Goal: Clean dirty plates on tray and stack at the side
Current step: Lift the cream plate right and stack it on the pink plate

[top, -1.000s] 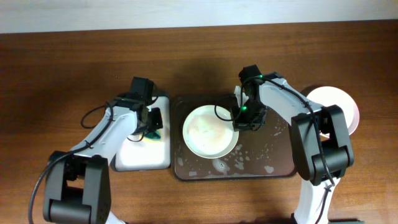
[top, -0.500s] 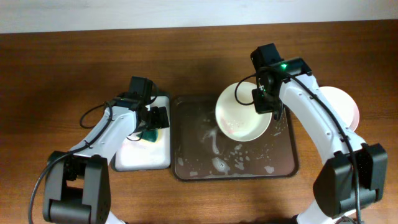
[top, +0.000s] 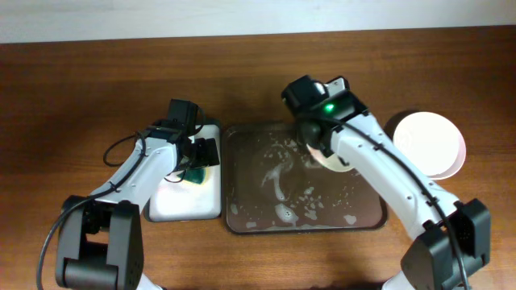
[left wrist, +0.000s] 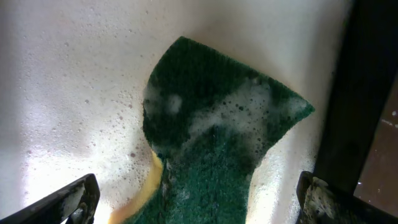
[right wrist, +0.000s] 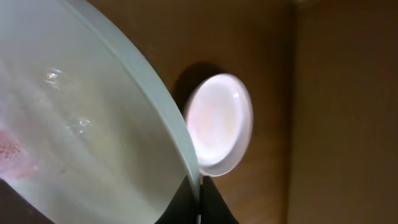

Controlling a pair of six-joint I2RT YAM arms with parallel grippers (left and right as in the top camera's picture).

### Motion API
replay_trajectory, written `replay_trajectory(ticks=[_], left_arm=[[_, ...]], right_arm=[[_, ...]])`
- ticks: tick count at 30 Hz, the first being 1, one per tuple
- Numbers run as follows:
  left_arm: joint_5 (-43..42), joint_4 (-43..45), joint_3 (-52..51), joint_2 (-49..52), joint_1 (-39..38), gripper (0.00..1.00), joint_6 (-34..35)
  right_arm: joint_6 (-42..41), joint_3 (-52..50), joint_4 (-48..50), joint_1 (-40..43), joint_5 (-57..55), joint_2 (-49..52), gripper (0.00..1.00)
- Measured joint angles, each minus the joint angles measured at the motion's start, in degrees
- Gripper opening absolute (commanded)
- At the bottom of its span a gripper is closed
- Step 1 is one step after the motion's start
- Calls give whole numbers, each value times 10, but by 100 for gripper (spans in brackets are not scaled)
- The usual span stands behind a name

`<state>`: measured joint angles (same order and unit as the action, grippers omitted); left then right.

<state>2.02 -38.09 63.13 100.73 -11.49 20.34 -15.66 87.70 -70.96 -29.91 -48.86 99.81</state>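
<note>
My right gripper (right wrist: 200, 200) is shut on the rim of a pale green-grey plate (right wrist: 93, 124) with a faint red smear at its lower left. From overhead this plate (top: 339, 164) hangs over the right part of the dark tray (top: 302, 219), mostly hidden under the right arm. A white plate (top: 431, 143) lies on the wood at the right, also seen as the white plate (right wrist: 221, 121) past the held rim. My left gripper (left wrist: 196, 208) stands open over a soapy green sponge (left wrist: 217, 143).
The sponge lies on a small white tray (top: 185, 201) left of the dark tray. Foam and water streaks cover the dark tray's floor. Bare wooden table (top: 97, 89) surrounds both trays.
My left gripper has opened and let go of the sponge. The right arm has lifted the plate off the tray's left half and swung it rightward, tilting it.
</note>
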Motion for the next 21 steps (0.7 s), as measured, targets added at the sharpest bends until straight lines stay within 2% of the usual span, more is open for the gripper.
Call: replay_trajectory(ticks=[6, 12, 16, 18, 21], left_arm=[[0, 0, 0, 0, 0, 100, 0], [0, 0, 0, 0, 0, 99, 0], [0, 0, 0, 0, 0, 99, 0], [0, 0, 0, 0, 0, 99, 0], [0, 0, 0, 0, 0, 99, 0]], right_arm=[[-58, 0, 0, -55, -92, 0, 4], [-95, 0, 0, -54, -112, 0, 4], [-126, 0, 13, 19, -19, 0, 4], [-130, 0, 22, 81, 49, 0, 4], [-134, 0, 36, 220, 203, 0, 4]])
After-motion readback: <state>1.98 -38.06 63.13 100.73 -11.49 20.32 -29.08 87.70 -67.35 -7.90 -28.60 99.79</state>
